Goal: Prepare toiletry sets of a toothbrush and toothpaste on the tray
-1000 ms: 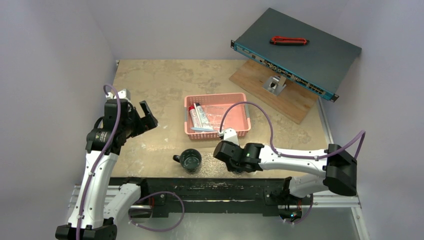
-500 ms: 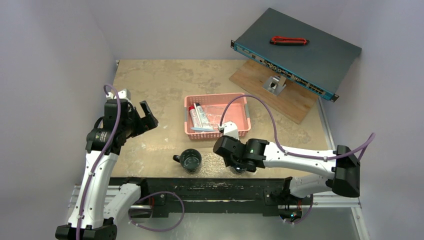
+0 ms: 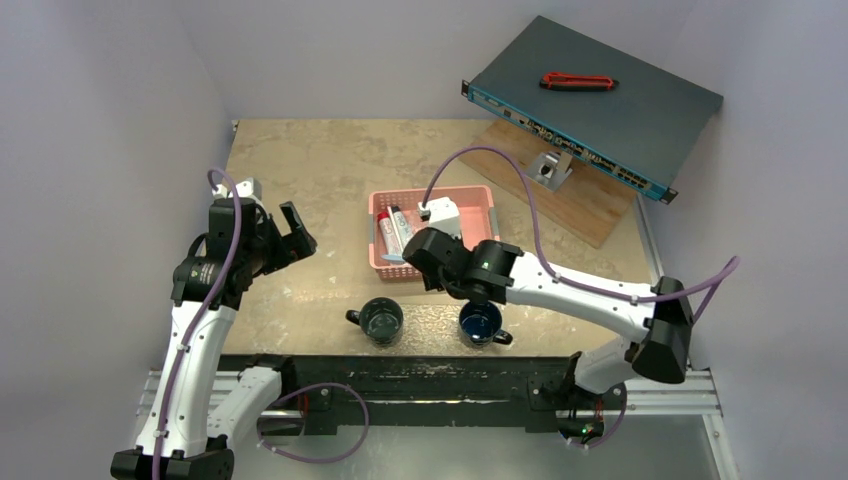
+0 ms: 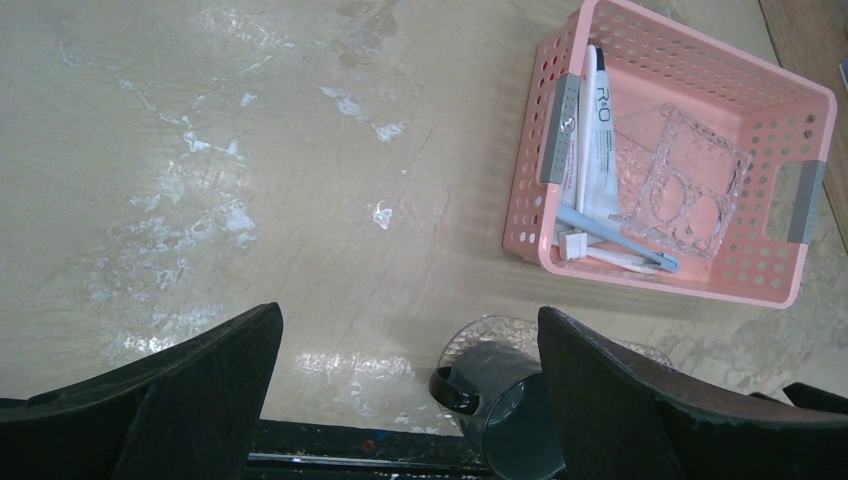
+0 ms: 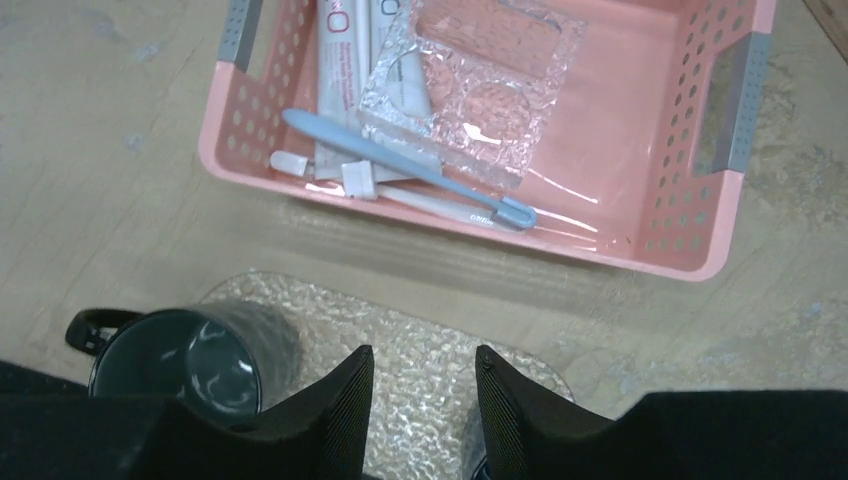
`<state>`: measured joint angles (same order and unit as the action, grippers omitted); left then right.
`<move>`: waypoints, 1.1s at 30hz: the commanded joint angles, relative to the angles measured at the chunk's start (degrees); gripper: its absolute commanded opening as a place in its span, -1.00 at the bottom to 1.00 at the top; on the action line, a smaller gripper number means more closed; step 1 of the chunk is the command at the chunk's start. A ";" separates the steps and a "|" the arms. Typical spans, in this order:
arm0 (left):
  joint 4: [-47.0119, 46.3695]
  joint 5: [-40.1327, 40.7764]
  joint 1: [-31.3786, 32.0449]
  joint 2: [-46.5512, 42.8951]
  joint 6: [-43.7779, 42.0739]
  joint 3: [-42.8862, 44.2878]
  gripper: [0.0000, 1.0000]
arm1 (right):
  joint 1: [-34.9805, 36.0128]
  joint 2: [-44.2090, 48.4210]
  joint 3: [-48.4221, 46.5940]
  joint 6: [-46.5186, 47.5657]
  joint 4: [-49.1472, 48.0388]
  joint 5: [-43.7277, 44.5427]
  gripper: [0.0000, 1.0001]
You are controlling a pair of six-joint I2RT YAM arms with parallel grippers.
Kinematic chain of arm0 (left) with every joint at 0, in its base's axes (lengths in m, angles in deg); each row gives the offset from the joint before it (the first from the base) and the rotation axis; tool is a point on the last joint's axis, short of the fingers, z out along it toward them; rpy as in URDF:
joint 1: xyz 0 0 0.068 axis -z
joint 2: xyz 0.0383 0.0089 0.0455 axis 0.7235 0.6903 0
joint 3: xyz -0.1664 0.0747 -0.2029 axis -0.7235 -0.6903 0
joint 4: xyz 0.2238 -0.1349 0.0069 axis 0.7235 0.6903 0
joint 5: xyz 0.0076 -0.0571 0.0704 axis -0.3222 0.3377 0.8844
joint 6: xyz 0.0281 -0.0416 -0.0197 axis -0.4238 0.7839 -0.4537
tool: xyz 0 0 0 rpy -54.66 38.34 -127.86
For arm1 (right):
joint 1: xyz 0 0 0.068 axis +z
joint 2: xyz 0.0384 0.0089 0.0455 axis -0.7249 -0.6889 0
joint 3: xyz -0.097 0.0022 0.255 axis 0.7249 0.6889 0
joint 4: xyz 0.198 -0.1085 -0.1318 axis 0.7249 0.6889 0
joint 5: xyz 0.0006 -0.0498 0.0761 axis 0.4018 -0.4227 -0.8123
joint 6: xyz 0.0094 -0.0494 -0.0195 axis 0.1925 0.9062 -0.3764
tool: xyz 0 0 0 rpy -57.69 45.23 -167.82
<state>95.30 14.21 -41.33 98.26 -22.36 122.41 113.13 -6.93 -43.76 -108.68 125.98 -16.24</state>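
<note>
Top external view: the right gripper (image 5: 418, 400), narrowly parted and empty, has been swung from the right mug (image 3: 482, 322) to the pink basket (image 5: 450, 225). The toothbrush (image 5: 400, 165) and toothpaste (image 5: 338, 70) are seen lying inside it, off the tray (image 5: 400, 310). A pick is judged next. The left gripper (image 4: 410, 400) is held wide.

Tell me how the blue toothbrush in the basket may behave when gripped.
The blue toothbrush looks slim and glossy, so it may slip or swivel in the grip. It probably is light and stiff. It rests across the tubes, so it could rock when touched.

Beige marbled tabletop (image 3: 320, 160), pale lilac walls (image 3: 100, 90)
</note>
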 commanded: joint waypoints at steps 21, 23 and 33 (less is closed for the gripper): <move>-2.21 -0.38 0.26 -0.71 -0.85 0.28 0.98 | -12.42 -22.92 -17.33 -15.46 -0.44 6.67 -0.11; -2.12 -0.38 0.26 -0.68 -0.80 0.30 0.97 | -13.58 -23.26 -16.32 -15.87 -2.09 5.40 -0.11; -2.18 -1.70 0.26 -0.68 -0.85 0.28 0.98 | -16.40 -25.93 -16.05 -15.42 -6.61 0.41 -0.10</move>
<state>94.93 13.29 -41.33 98.22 -22.33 122.41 96.70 -31.82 -59.04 -122.76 122.02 -14.04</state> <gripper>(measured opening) 0.987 0.446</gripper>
